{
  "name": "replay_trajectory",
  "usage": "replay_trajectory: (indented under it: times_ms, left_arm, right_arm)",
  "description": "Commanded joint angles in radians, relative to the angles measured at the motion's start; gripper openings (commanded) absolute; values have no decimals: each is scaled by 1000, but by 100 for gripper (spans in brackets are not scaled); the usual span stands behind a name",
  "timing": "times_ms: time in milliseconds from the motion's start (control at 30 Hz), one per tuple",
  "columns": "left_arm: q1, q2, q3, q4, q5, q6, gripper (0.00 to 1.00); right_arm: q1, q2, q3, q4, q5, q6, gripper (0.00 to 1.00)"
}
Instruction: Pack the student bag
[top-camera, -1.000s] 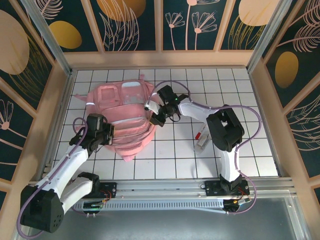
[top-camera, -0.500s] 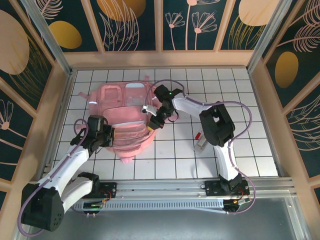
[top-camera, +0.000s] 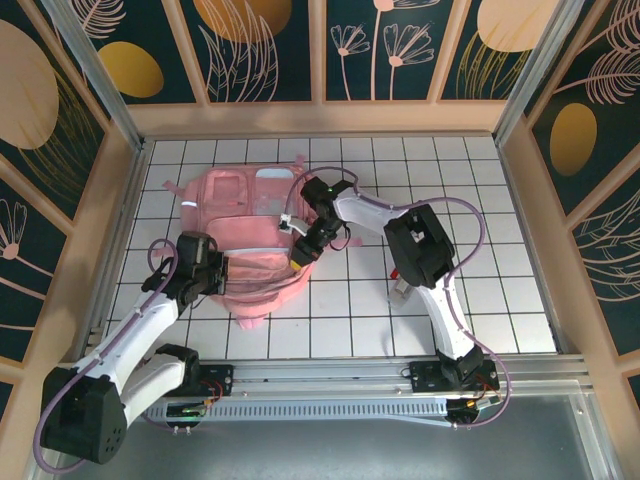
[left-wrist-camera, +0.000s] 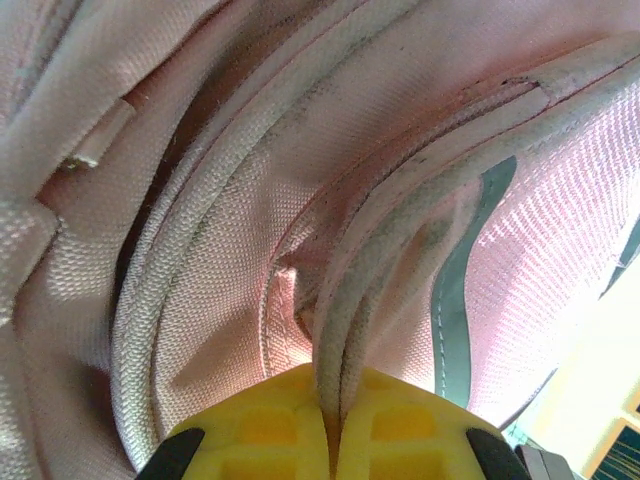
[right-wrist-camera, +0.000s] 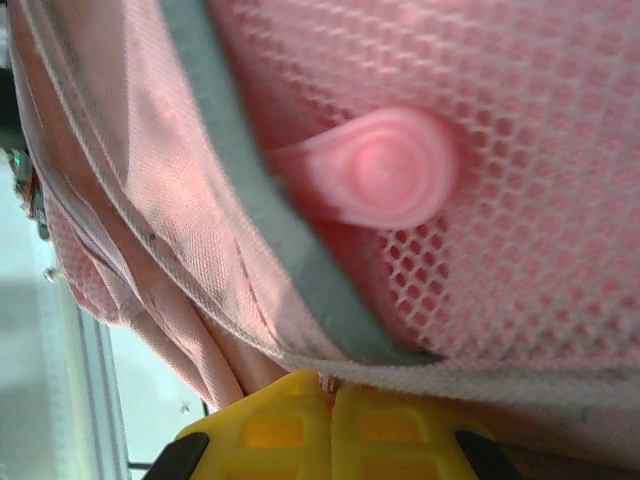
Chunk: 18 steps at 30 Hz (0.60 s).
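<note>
Two clamped grips hold the student bag (top-camera: 240, 195), lying left of centre: left gripper (left-wrist-camera: 333, 440) on a piped seam (left-wrist-camera: 345, 320), right gripper (right-wrist-camera: 328, 398) on the mesh pocket (right-wrist-camera: 520, 200) rim, so uneven pulling could slip either.

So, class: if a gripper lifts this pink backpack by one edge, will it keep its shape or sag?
Probably sags: the backpack lies creased and slumped, and its fabric folds where the left gripper pinches it. Likely light for its size, since it looks flat. The woven cloth and mesh seem grippy, not slippery.
</note>
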Motion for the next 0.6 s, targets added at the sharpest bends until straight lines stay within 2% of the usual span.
replay_trajectory:
  times_ms: [0, 100, 300, 567]
  left_arm:
    - [-35, 7, -2, 44, 64, -30, 0]
    - [-43, 9, 1, 47, 59, -34, 0]
    - [-57, 21, -5, 68, 64, -46, 0]
    - [-71, 22, 0, 72, 55, -56, 0]
  right_arm:
    - [28, 14, 52, 53, -196, 138, 0]
    - [23, 22, 67, 51, -284, 176, 0]
    - [28, 31, 90, 95, -359, 351, 0]
    - [46, 43, 95, 114, -388, 422, 0]
